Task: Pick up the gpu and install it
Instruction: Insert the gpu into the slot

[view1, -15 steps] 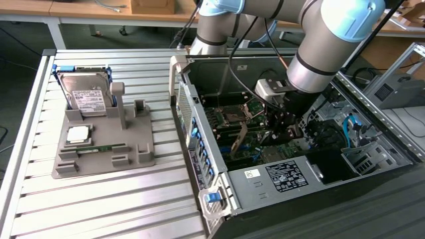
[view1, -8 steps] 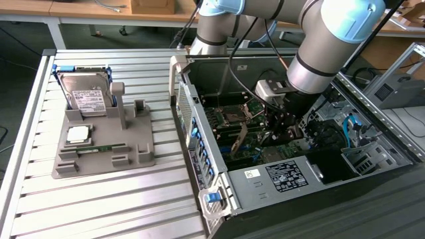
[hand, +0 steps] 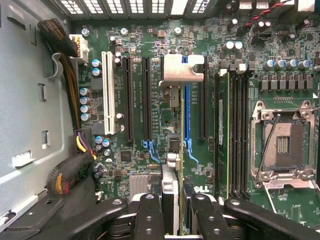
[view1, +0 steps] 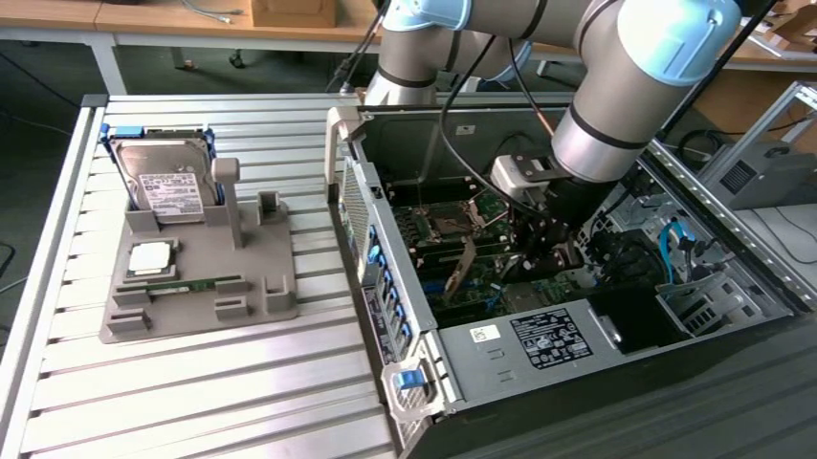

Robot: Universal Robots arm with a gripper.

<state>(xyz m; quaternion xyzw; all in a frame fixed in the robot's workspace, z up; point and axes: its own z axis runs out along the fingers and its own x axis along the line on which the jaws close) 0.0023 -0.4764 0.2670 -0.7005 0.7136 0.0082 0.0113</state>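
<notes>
Gripper [hand: 172,210] is down inside the open computer case [view1: 511,373], its fingers [hand: 150,215] clamped on the gpu [hand: 171,150], which is held edge-on between them with its silver bracket [hand: 182,67] at the far end from the wrist. In the exterior view the arm reaches into the case from the far side, and the card hangs upright over the motherboard [hand: 240,45]. From the wrist, the card's lower edge appears to line up with the blue expansion slot [hand: 187,112], though whether it is touching or just above the slot I cannot tell. Step in hand: the install, with pick-up done. Judgement: seating calls for a straight push along the slot with the card kept upright and the bracket meeting the rear panel openings. On the exterior view's left, the grey fixture tray [view1: 205,287] holds the hard drive [view1: 166,186] and the green memory stick [view1: 179,285].
</notes>
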